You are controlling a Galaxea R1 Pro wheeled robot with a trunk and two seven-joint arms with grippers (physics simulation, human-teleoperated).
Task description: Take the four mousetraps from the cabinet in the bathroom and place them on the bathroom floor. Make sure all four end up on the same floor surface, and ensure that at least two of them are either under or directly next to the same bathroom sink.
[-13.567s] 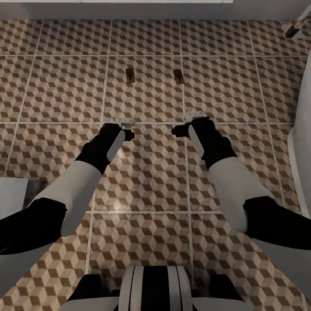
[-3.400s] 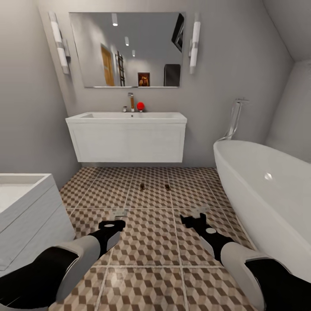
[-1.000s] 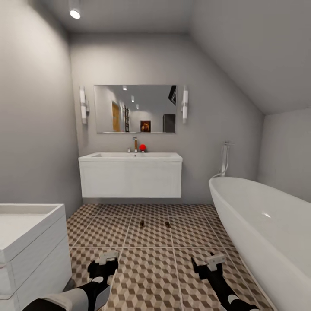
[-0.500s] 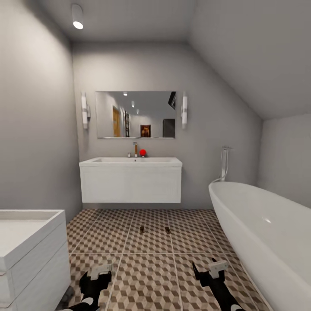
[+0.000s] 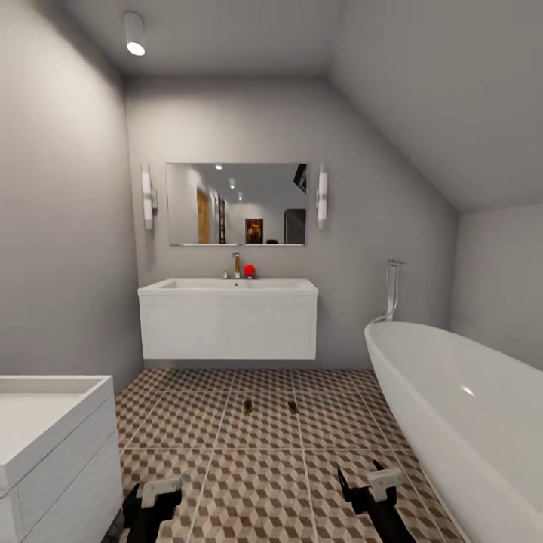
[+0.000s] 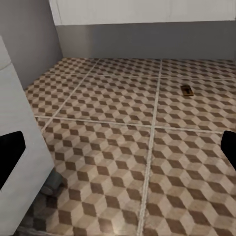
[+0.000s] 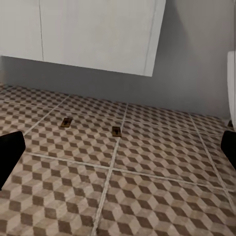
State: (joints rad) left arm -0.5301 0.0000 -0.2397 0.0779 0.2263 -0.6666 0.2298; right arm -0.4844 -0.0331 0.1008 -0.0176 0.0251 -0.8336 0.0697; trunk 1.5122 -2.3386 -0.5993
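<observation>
Sink: wide white rectangular basin (image 5: 227, 285) on a wall-hung vanity.
Traps: two small tan wooden mousetraps (image 5: 247, 406), (image 5: 292, 406) with dark wire, flat on the cube-patterned floor tiles (image 5: 256, 483) just before the sink.
Grippers: left gripper (image 5: 153, 507) and right gripper (image 5: 368, 490) both spread, empty.
Advice: likely head to the cabinet for the remaining two; steer clear of the placed traps.

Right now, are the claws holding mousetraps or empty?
Empty. Both the left claw and right claw are open with only floor between the fingers; two mousetraps lie on the bathroom floor.
</observation>
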